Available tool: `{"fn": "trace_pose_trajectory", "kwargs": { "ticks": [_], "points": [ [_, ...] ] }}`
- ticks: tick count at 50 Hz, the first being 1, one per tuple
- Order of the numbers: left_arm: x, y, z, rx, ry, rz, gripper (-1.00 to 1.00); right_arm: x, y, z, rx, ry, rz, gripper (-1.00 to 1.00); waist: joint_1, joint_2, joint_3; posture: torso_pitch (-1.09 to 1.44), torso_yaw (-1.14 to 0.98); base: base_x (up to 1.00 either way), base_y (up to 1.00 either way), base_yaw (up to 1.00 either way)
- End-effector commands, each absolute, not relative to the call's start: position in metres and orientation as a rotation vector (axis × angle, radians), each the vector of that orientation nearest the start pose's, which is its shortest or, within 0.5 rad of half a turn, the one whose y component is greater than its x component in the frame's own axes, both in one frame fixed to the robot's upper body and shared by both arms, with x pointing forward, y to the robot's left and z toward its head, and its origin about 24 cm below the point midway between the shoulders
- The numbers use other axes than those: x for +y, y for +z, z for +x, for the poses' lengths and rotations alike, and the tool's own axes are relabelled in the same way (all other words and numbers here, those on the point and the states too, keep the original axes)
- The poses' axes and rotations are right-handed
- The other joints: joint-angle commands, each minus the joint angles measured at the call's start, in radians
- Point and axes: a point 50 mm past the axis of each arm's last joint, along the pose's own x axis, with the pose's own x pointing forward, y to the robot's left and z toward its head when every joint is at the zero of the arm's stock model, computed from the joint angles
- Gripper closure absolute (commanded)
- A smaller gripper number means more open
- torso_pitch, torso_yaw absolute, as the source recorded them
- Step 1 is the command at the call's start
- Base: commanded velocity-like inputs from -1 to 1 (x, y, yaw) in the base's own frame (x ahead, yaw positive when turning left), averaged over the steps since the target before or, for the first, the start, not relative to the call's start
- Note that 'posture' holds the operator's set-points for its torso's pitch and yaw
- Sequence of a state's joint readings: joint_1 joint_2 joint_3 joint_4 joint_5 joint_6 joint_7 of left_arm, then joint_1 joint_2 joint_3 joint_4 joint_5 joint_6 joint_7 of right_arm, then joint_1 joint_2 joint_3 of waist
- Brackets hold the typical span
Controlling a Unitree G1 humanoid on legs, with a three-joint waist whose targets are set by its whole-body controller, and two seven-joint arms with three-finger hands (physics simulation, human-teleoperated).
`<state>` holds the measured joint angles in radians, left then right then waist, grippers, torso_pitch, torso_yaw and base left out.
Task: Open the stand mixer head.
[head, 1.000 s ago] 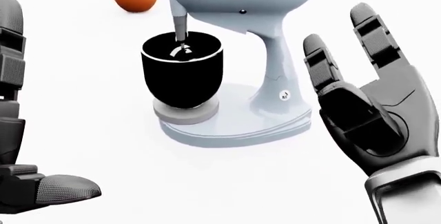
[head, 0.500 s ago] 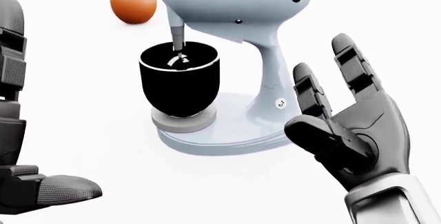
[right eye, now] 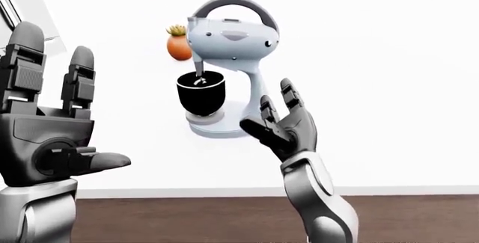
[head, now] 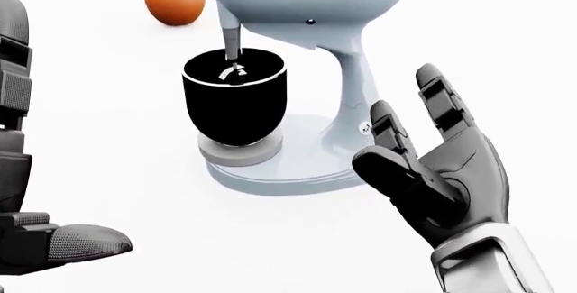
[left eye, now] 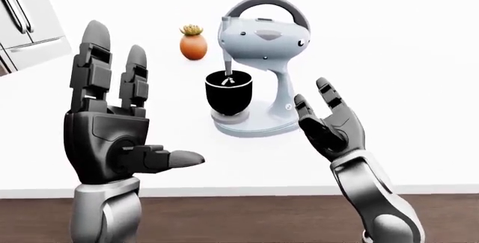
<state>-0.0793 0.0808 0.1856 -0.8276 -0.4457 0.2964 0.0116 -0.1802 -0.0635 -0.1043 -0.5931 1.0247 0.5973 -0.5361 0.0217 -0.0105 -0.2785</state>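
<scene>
One stand mixer (left eye: 258,75) stands on the white counter (left eye: 419,114), well in from its near edge, glossy pale grey-blue, with a rounded head, a slim curved neck and a flat oval base. A darker grey arched handle (left eye: 263,6) crowns the head. Below the head you see one smooth black bowl (left eye: 228,92), tulip-shaped, on a grey disc; a thin metal beater shaft (head: 233,46) dips into it. One orange, egg-shaped pot (left eye: 193,46) with a small green plant sits further toward the counter's far edge, left of the mixer.

Your right hand (head: 433,171) hovers just beside the mixer's neck and base, palm sideways, its three jointed black fingers (head: 442,100) spread and holding nothing; whether it touches the mixer cannot be told. Your left hand (left eye: 108,125) is raised upright well apart from the mixer, fingers extended and parted, thumb out sideways, its pads finely stippled. A white cabinet (left eye: 26,21) with bar handles fills the left-eye view's upper left corner.
</scene>
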Motion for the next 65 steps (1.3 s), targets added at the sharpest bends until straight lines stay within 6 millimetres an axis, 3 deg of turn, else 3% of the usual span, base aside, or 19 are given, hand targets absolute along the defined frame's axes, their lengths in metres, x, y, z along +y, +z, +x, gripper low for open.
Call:
{"fn": "trace_pose_trajectory", "kwargs": {
  "ticks": [1,32,65],
  "points": [
    [0.171,0.223,0.2,-0.68,-0.118,-0.255,-0.96,-0.136,0.173,0.247,-0.028,0.117,0.749,-1.0,0.001,0.001,-0.002,-0.36,0.0,0.0,0.0,0.0],
    [0.172,0.224,0.2,-0.685,-0.117,-0.253,-0.97,-0.135,0.152,0.259,0.016,0.092,0.733,-1.0,0.003,0.004,-0.006,-0.36,0.0,0.0,0.0,0.0],
    [0.172,0.224,0.2,-0.683,-0.116,-0.258,-0.97,-0.136,0.143,0.274,0.024,0.077,0.716,-1.0,0.002,0.007,-0.006,-0.36,0.0,0.0,0.0,0.0]
  ]
}}
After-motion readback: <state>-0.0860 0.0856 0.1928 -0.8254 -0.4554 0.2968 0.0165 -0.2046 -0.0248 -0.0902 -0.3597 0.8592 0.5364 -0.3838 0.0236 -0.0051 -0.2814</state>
